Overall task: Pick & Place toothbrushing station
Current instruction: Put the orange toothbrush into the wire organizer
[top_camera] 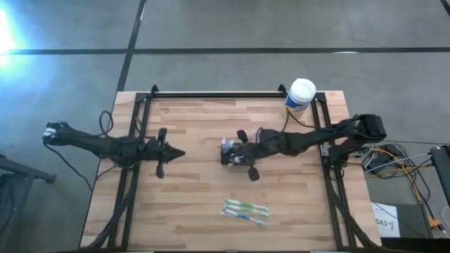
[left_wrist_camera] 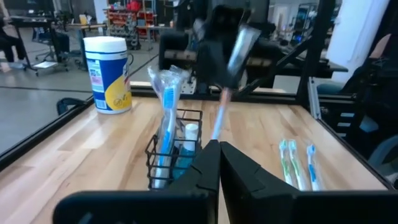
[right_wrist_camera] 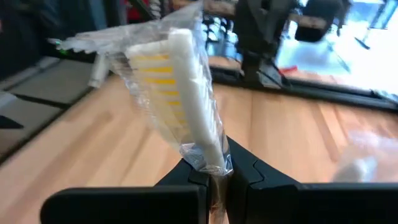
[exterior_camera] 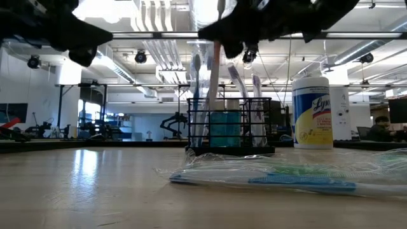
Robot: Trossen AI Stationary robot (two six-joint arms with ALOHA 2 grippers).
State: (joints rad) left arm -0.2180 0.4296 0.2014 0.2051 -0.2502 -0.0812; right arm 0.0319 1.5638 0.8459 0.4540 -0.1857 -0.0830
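The toothbrushing station (top_camera: 232, 156), a black mesh caddy (left_wrist_camera: 177, 149), stands upright at the table's middle and holds several brushes (exterior_camera: 230, 102). Among them is a wrapped blue one (left_wrist_camera: 166, 118). My right gripper (top_camera: 226, 149) reaches in from the table's right, above the caddy, shut on a plastic-wrapped toothbrush (left_wrist_camera: 225, 93) with a white head and yellow bristles (right_wrist_camera: 177, 81). My left gripper (top_camera: 181, 152) hovers shut and empty to the caddy's left, pointing level at it (left_wrist_camera: 219, 155). My right gripper pinches the wrapped toothbrush between its two fingers just below the head (right_wrist_camera: 211, 163), wrapper and all. The fingers come roughly level from the table's right and lie across the brush. The head sticks up past them, and the orange handle (exterior_camera: 215, 83) hangs down into the caddy.
A yellow wipes canister with a white lid (top_camera: 301, 95) stands at the far right corner. Several wrapped toothbrushes (top_camera: 246, 209) lie flat on the wood near the front edge. Black frame rails (top_camera: 140, 119) run along both sides of the table.
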